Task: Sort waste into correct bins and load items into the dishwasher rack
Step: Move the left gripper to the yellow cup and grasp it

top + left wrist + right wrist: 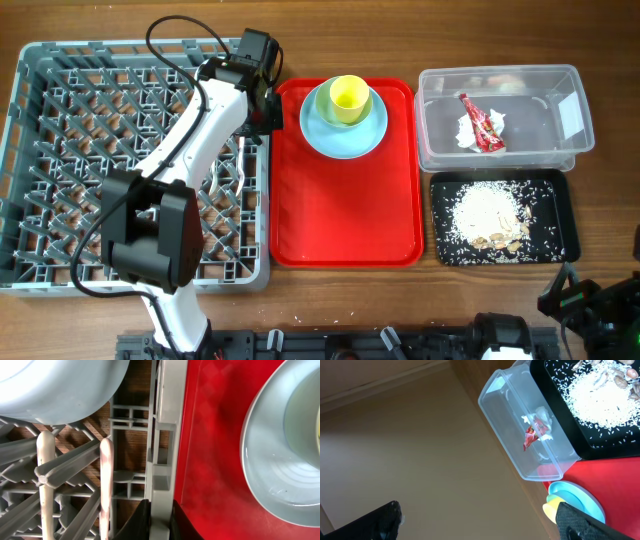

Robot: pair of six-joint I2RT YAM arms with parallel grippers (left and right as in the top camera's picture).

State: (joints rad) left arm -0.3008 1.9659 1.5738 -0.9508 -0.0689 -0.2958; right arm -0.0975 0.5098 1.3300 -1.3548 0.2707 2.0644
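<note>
Yellow-green cup (347, 97), upper centre, on plate (330, 137) on red tray (345, 220): probably light, stiff, slick; best pinched at rim. Left claw (160, 525) over rack (167, 435) wall, closure unclear; right claw (480, 522) gaping, empty.

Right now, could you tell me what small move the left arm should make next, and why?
I would likely lift the left gripper and shift it right over the yellow-green cup. The cup and the plate under it sit on the red tray, outside the dishwasher rack, and this gripper hangs right beside them.
</note>
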